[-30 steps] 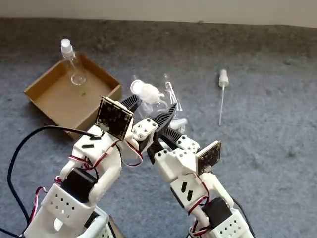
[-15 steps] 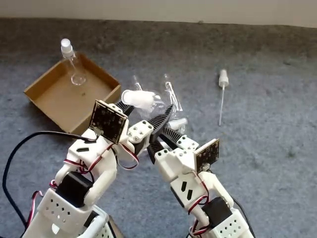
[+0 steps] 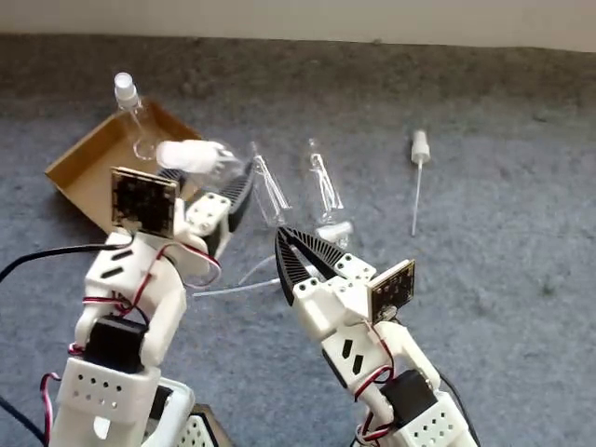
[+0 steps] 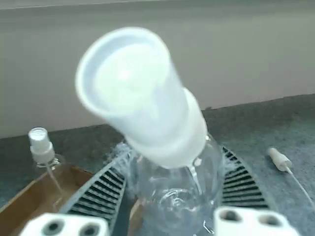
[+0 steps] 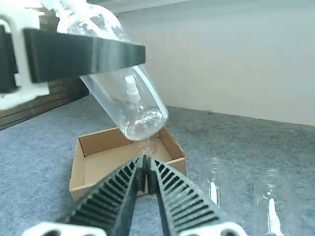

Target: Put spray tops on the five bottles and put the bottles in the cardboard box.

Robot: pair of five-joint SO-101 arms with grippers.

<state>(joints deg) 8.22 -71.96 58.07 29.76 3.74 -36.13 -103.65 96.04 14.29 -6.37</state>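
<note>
**Capped bottle held tilted over the box wall; a missed or toppling drop is judged possible**

The cardboard box is taken as the target, yet the load is carried above its wall on the side of the loose parts, so a release from here could be caught on the rim; the left gripper is clamped on the upper body alone, and slip is judged likely on so smooth a surface; the right gripper is closed on nothing; the standing bottle inside the box could be knocked over; the held bottle is seen as clear, rounded and empty, its fitted spray top translucent white; uncapped bottles and a loose spray top are left on the carpet.
</note>
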